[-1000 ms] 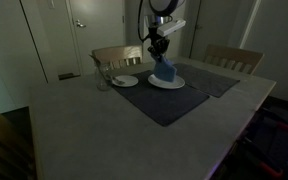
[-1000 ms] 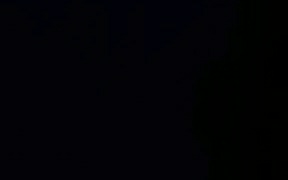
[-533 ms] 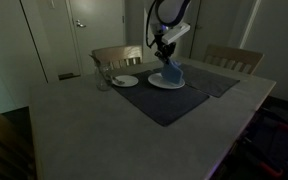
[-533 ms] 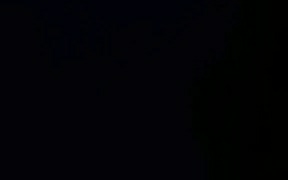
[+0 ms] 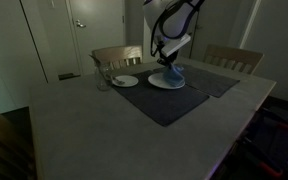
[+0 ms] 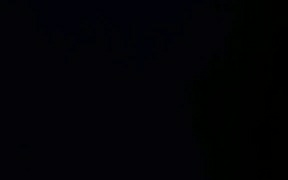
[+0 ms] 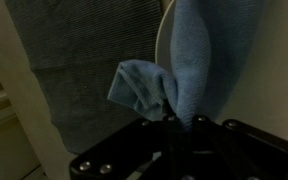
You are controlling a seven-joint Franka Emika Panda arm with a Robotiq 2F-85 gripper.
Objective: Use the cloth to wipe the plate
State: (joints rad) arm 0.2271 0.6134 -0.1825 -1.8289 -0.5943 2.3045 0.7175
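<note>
A blue cloth hangs from my gripper and its lower end rests on a white plate on a dark placemat. In the wrist view the cloth is pinched between the shut fingers, with a folded corner sticking out to the left, and the plate's rim shows beside it. One exterior view is fully black and shows nothing.
A second small white plate and a glass stand by the left edge of the placemat. Wooden chairs stand behind the pale table. A door is behind.
The gripper has moved right across the plate with the cloth, and the arm has tilted over it.
</note>
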